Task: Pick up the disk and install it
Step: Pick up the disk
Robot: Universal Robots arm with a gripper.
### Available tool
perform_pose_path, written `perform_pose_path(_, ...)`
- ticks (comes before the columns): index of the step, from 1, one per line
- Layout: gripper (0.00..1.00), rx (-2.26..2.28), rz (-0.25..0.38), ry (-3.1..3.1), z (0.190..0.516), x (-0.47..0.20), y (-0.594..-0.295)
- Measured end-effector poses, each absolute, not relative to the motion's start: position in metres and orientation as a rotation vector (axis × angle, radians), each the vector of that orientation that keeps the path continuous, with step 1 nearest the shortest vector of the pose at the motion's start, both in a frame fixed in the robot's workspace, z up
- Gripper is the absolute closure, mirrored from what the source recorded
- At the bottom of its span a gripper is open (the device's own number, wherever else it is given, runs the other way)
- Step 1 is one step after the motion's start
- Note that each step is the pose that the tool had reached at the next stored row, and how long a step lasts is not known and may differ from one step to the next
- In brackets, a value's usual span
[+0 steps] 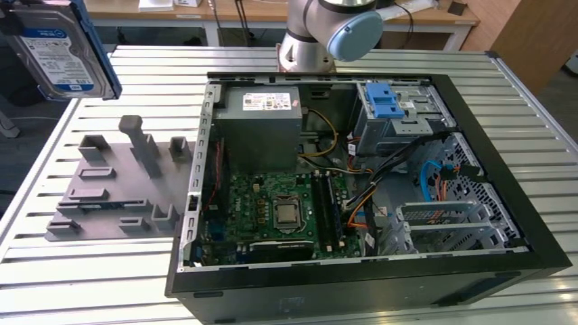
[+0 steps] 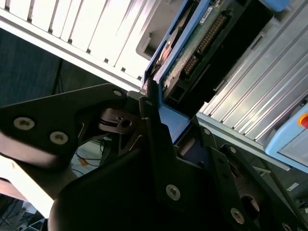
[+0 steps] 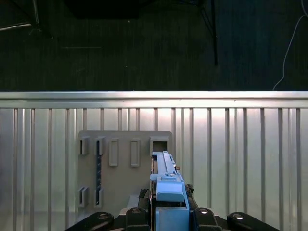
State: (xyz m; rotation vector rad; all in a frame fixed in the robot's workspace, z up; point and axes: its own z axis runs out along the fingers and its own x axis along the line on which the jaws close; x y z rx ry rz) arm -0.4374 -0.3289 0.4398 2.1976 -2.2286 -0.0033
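The disk point(image 1: 56, 55) hangs in the air at the exterior view's far left, above and behind the grey fixture plate point(image 1: 118, 186), its blue-and-white label facing the camera and its blue frame around the edges. In the second wrist view my gripper point(image 2: 159, 103) is shut on the disk point(image 2: 192, 45), black fingers point(image 2: 154, 134) clamping the blue frame, with the green circuit board side showing. In the first wrist view the disk point(image 3: 166, 180) stands edge-on between the fingers of my gripper point(image 3: 168, 214), above the fixture plate point(image 3: 125, 168).
An open computer case point(image 1: 505, 203) lies on the slatted metal table point(image 1: 91, 277). Inside it are a grey power supply box point(image 1: 262, 128), a motherboard point(image 1: 271, 210) and a silver drive cage with a blue latch point(image 1: 393, 108). The arm's base point(image 1: 312, 40) stands behind the case.
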Motion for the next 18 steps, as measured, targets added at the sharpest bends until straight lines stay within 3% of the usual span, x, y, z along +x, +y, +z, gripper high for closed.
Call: perform_pose_path(18,0.64,2.198,-0.003,-2.229,0.458,-0.437,-0.329)
